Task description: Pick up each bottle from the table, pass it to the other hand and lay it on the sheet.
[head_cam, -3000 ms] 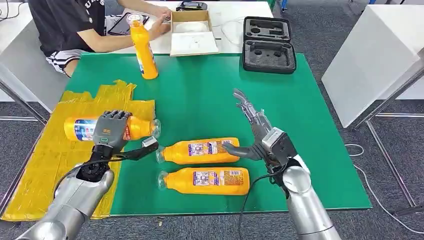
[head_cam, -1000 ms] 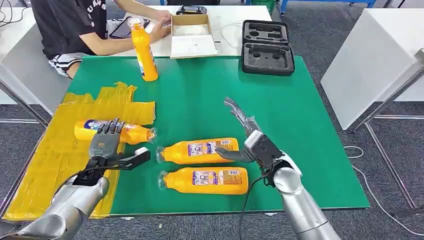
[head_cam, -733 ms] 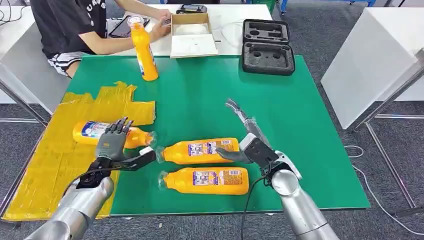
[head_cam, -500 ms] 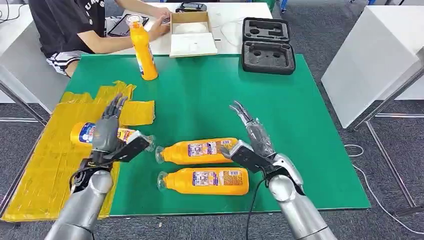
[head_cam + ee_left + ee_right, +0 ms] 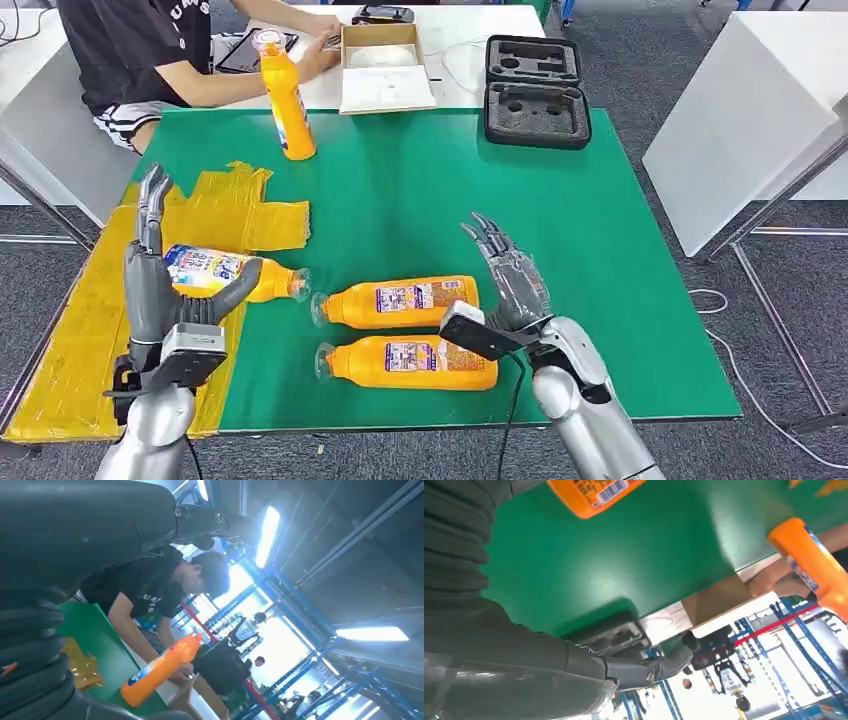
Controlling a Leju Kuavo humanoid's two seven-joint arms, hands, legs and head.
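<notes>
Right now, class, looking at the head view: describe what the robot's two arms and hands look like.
Both arms are smooth silver metal tubes with rounded joints. Each ends in a dark grey hand, the left hand and the right hand, with slim dark segmented fingers and a thick thumb. A boxy grey block sits at each wrist, and thin black cables run beside the wrists.

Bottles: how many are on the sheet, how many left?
Done: one bottle lies mostly on the yellow sheet. In hand: nothing; left hand and right hand are open. Left: two lying bottles and one upright bottle on the green mat.
</notes>
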